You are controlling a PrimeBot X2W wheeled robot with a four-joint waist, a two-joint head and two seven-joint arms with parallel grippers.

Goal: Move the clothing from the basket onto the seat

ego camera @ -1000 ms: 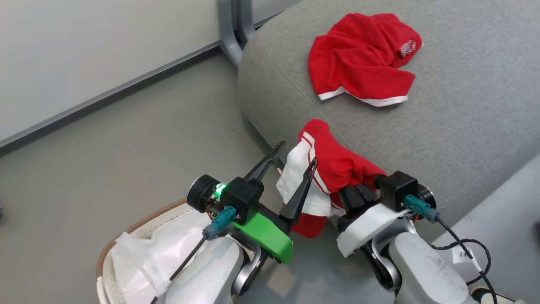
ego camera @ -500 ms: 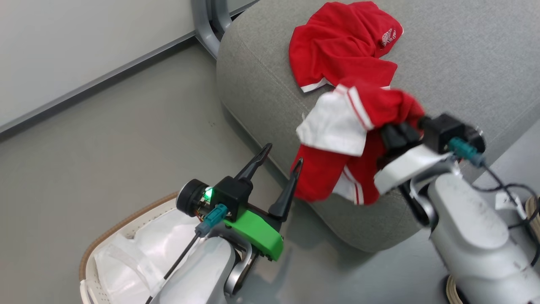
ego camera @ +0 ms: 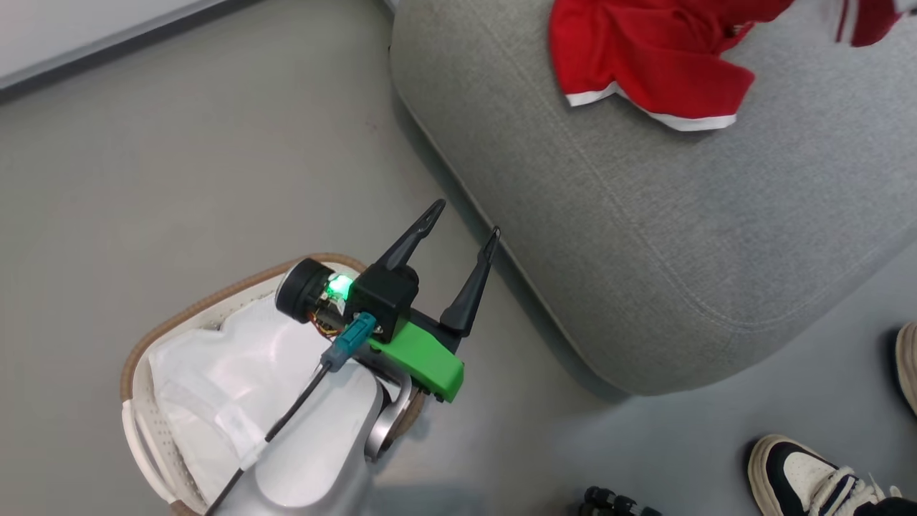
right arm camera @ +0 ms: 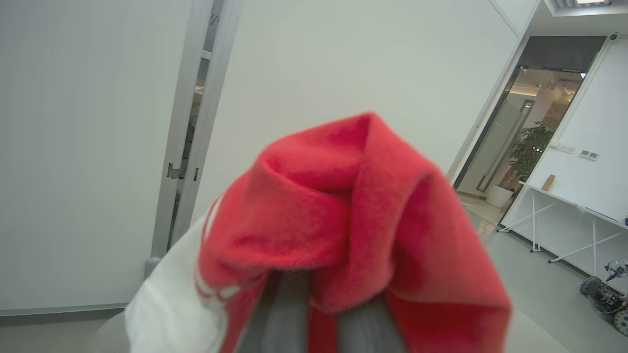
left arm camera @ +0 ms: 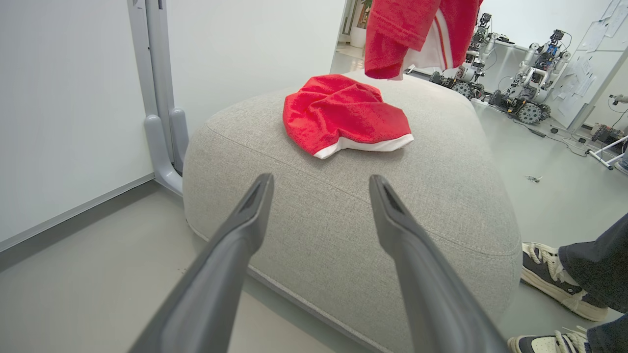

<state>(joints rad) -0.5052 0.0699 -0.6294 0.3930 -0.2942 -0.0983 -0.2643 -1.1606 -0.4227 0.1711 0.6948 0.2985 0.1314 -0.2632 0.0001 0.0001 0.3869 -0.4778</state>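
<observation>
While left fingers (ego camera: 469,287) gape empty near seat (ego camera: 645,251), right wrist view shows right fingers (right arm camera: 287,318) clamping red garment (right arm camera: 343,206).

The basket (ego camera: 154,337) sits on the floor (ego camera: 179,179) left of the seat (ego camera: 645,236), with the left end effector (ego camera: 462,218) over the gap between them. On the seat's far part lies one garment (ego camera: 645,64); the second garment (left arm camera: 417,34) hangs above it. A shoe (ego camera: 809,473) stands on the floor right of the seat.
</observation>
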